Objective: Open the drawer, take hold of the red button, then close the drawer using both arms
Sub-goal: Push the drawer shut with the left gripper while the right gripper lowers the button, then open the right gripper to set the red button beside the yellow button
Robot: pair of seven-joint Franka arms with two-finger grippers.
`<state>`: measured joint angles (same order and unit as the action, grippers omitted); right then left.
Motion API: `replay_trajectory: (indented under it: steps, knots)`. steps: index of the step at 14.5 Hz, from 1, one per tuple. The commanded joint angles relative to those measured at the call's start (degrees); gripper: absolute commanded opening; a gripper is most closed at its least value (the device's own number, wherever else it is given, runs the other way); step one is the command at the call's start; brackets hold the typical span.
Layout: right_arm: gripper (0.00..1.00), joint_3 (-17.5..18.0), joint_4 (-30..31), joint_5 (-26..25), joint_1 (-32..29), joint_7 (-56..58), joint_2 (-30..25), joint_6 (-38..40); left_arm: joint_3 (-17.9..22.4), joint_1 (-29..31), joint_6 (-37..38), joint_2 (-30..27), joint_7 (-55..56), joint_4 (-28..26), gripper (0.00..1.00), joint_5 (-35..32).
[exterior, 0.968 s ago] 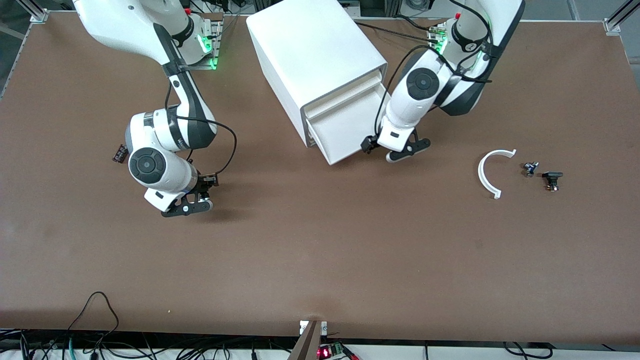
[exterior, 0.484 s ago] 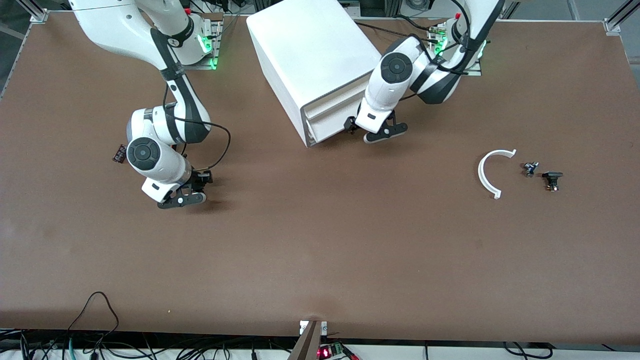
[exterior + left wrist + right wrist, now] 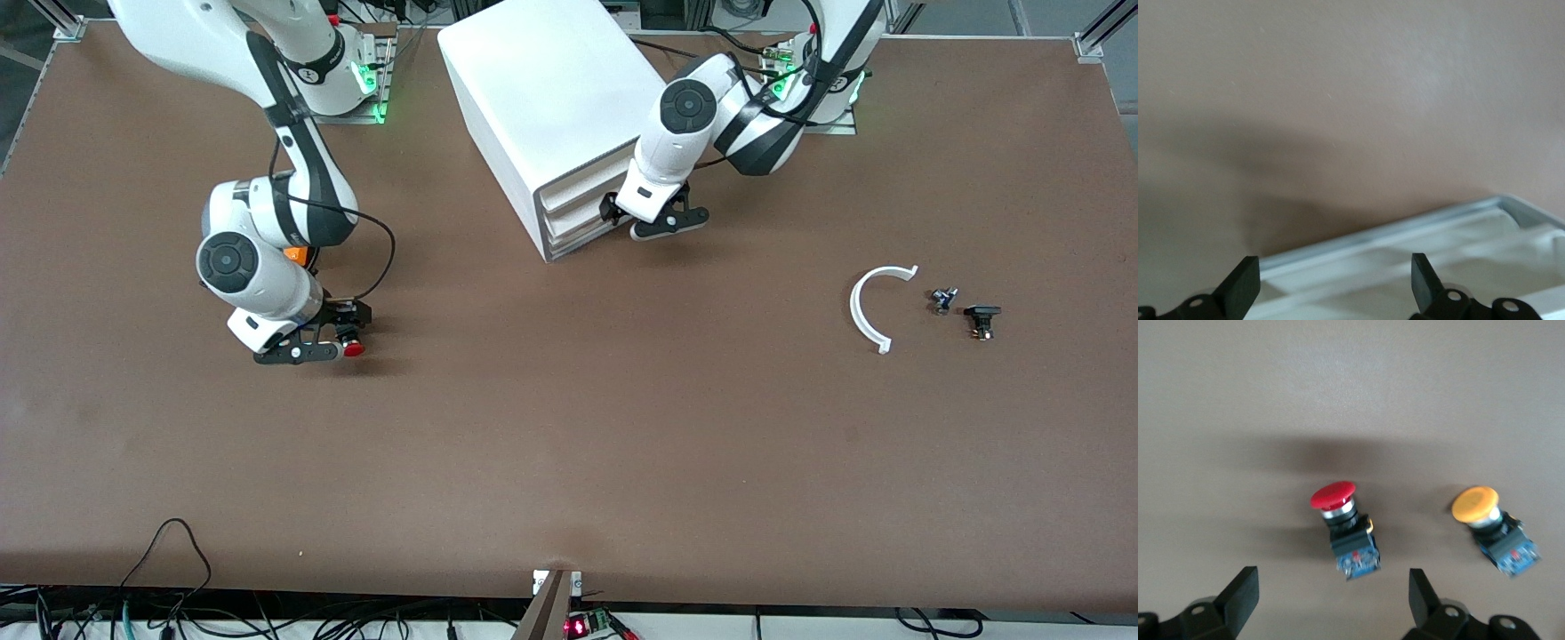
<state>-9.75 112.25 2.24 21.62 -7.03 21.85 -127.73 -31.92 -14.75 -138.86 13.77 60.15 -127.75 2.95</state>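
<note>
The white cabinet (image 3: pixel 551 98) stands at the back middle of the table. Its lowest drawer (image 3: pixel 576 240) sits pushed in, level with the drawers above. My left gripper (image 3: pixel 647 220) is open right at the drawer's front. In the left wrist view the drawer's white rim (image 3: pixel 1405 233) lies between the open fingers of that gripper (image 3: pixel 1331 277). The red-capped button (image 3: pixel 354 348) lies on its side on the table toward the right arm's end. My right gripper (image 3: pixel 307 342) is open and empty just beside it. The right wrist view shows the button (image 3: pixel 1341 520) ahead of the open gripper (image 3: pixel 1331 590).
An orange-capped button (image 3: pixel 296 255) (image 3: pixel 1488 523) lies beside the red one, partly hidden by the right arm in the front view. A white curved piece (image 3: pixel 869 307) and two small dark parts (image 3: pixel 942 300) (image 3: pixel 981 318) lie toward the left arm's end.
The left gripper moved toward the cabinet and the lowest drawer slid in until shut. The right gripper drew back toward its end, uncovering the red button on the table.
</note>
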Motion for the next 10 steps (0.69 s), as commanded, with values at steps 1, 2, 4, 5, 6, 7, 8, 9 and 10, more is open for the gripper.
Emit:
replay_trajectory:
  steps: [1, 2, 4, 5, 6, 7, 8, 9, 10]
  knots:
    - [1.0, 0.87, -8.33, 0.31, -0.7, -2.63, -2.51, 12.72, -3.23, -0.02, 0.78, -2.08, -0.12, -1.27, 1.0, 0.74]
    - [1.0, 0.87, -12.11, 0.4, -0.7, -3.59, -2.6, 17.38, -3.15, 0.07, 0.78, -2.17, -0.12, -1.45, 1.0, 0.74]
    - [1.0, 0.87, -18.53, 0.4, -0.62, -6.14, -2.51, 24.6, -2.71, 0.94, 0.52, -3.13, -0.2, -1.19, 1.0, 0.47]
    - [1.0, 0.78, -21.0, 0.31, -0.62, -6.41, -2.6, 26.63, -2.1, 2.17, 0.17, -3.48, -0.29, -0.92, 1.0, -0.05]
    - [1.0, 0.78, -24.33, 0.31, -0.62, -6.24, -2.6, 28.57, -0.35, 4.01, -0.44, -4.1, -0.29, -0.57, 1.0, 0.03]
    - [1.0, 0.78, -26.97, 0.31, -0.88, -6.24, -2.6, 30.07, 2.8, 5.16, -1.58, -4.62, -0.55, 0.39, 1.0, -0.05]
    - [1.0, 0.87, -28.91, -0.38, -1.58, -5.63, -2.69, 31.56, 5.96, 5.78, -1.68, -4.8, -1.43, 1.7, 1.0, -0.05]
    - [1.0, 1.65, -30.59, -0.3, -3.67, -5.71, -2.69, 33.66, 8.43, 6.22, -1.51, -5.59, -4.31, 3.28, 1.0, -0.05]
    - [1.0, 3.4, -32.08, -0.39, -5.87, -5.71, -2.78, 34.82, 10.37, 6.83, -1.07, -6.47, -9.82, 3.99, 1.0, -0.05]
